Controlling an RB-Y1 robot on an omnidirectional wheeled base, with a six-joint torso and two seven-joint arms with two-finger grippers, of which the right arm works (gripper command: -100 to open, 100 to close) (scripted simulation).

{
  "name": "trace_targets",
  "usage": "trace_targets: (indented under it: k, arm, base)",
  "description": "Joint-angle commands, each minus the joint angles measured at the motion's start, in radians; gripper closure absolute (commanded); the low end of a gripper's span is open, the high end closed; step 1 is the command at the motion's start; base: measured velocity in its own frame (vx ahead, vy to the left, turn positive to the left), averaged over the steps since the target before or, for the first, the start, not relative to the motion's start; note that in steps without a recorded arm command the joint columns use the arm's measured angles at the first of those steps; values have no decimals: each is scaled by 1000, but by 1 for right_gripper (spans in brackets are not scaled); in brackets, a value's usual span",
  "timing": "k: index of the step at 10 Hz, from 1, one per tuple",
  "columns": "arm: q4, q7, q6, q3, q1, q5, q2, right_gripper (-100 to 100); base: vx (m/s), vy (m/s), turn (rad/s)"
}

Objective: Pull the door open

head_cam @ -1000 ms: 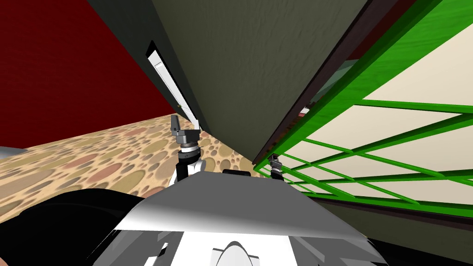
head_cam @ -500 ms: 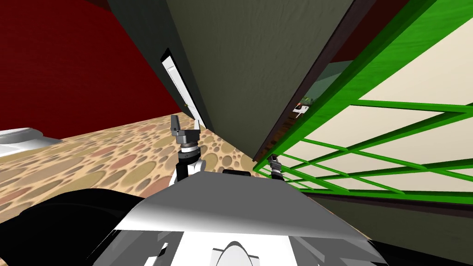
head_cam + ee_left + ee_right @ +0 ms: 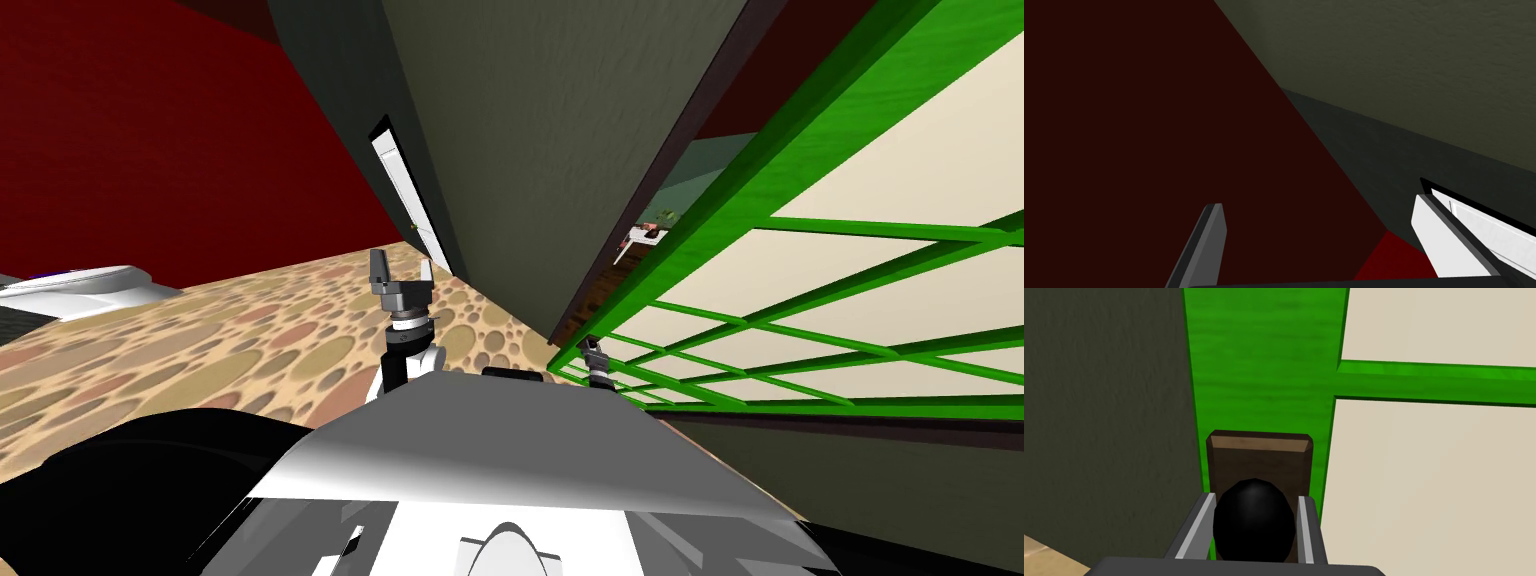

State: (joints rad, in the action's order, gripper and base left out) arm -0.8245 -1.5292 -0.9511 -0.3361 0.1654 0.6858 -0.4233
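The right claw [image 3: 1256,499] is clenched on the round black knob [image 3: 1254,523], with one finger pressing each side of it. The knob sits on a dark brown plate [image 3: 1259,450] fixed to the green stile of the door [image 3: 1264,363], just beside the door's free edge. The door has a green frame and bars over cream panels. In the head view it spreads across the right, standing a little away from the dark grey-green wall [image 3: 560,150], and a strip of another room shows in the narrow gap between them. The left claw [image 3: 400,272] is raised over the pebble-patterned floor [image 3: 250,340], well apart from the door. Its fingers are spread with nothing between them, pointing toward a red wall [image 3: 150,150] and a white door [image 3: 400,190] farther off.
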Motion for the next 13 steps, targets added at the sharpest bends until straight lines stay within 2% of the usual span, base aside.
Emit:
trace_targets:
  k: [1, 6, 7, 13]
  arm:
    - [1, -21, -19, -20, 9, -11, -13, 100]
    - [-8, -94, -82, -91, 50, -51, -70, 100]
    - [-8, -85, -73, -82, 45, -46, -66, 100]
    - [20, -158, -174, -149, 91, -81, -117, 100]
  base:
    - [-253, -19, 114]
    - [-250, -29, 100]
    - [-115, 4, 11]
    - [-237, -45, 159]
